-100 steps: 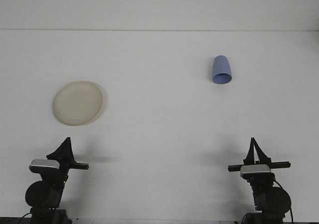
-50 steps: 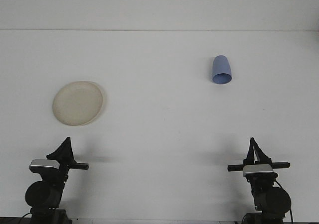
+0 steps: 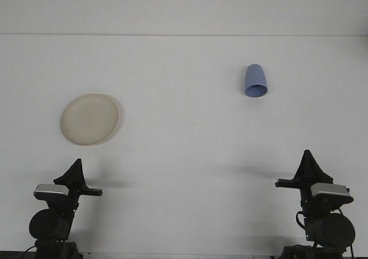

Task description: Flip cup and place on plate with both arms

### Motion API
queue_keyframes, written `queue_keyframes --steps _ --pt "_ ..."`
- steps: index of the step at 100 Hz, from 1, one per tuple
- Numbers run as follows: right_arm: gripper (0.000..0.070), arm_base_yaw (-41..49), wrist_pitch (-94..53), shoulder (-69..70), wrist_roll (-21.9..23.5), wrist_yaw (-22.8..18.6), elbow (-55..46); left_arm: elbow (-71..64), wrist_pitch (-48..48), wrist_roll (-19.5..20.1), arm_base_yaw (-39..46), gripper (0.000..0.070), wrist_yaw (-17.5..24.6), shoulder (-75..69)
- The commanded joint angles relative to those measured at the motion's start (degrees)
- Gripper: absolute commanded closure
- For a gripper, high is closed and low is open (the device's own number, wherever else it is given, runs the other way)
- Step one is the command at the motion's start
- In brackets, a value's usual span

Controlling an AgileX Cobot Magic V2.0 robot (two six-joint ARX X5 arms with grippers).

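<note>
A blue cup (image 3: 255,81) rests on the white table at the back right, its wide rim toward the camera. A pale cream plate (image 3: 90,118) lies flat at the left. My left gripper (image 3: 76,167) sits low at the front left, just in front of the plate, fingers together in a point. At the front right, my right gripper (image 3: 307,157) is far in front of the cup, fingers also meeting in a point. Neither holds anything.
The white table's far edge (image 3: 184,35) runs across the back, with a pale wall behind it. A wide stretch of bare tabletop (image 3: 184,132) separates plate and cup.
My right arm has swung to the right and turned slightly; its gripper now sits nearer the right edge. Cup, plate and left arm have not moved.
</note>
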Motion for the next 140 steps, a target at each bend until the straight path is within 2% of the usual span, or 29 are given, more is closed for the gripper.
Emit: queue_keyframes --steps 1,5,9,13,22,24,26,36,91,140 --pt "0.07 0.0 -1.4 6.4 -2.0 0.0 5.0 -1.1 0.6 -0.2 0.0 0.0686 -0.4 0.0" --pt "0.0696 0.0 -2.3 10.2 -3.2 0.0 7.9 -1.1 0.6 -0.2 0.0 0.0686 -0.3 0.0" --pt "0.0639 0.0 -3.1 13.8 -4.4 -0.5 10.6 -1.2 0.6 -0.3 0.0 0.0686 -0.4 0.0" --pt "0.0514 0.0 -3.3 17.3 -5.8 -1.7 13.0 -1.1 0.6 -0.2 0.0 0.0686 -0.3 0.0" --pt "0.0165 0.0 -2.7 24.7 -7.5 -4.3 17.4 -1.1 0.6 -0.3 0.0 0.0686 -0.3 0.0" --pt "0.0118 0.1 -2.4 26.3 -7.8 -4.7 18.2 -1.1 0.6 -0.2 0.0 0.0686 -0.3 0.0" --pt "0.0101 0.1 -2.1 27.8 -8.3 -5.1 18.9 -1.1 0.6 -0.2 0.0 0.0686 -0.3 0.0" --pt "0.0101 0.1 1.4 35.3 -10.3 -6.4 21.3 -1.1 0.6 -0.2 0.0 0.0686 -0.4 0.0" --pt "0.0102 -0.6 36.6 75.4 -17.9 -6.4 22.5 -1.1 0.6 -0.2 0.0 0.0686 -0.3 0.0" --pt "0.0102 -4.7 37.9 104.8 -19.4 -7.5 45.0 -1.1 0.6 -0.3 0.0 0.0686 -0.3 0.0"
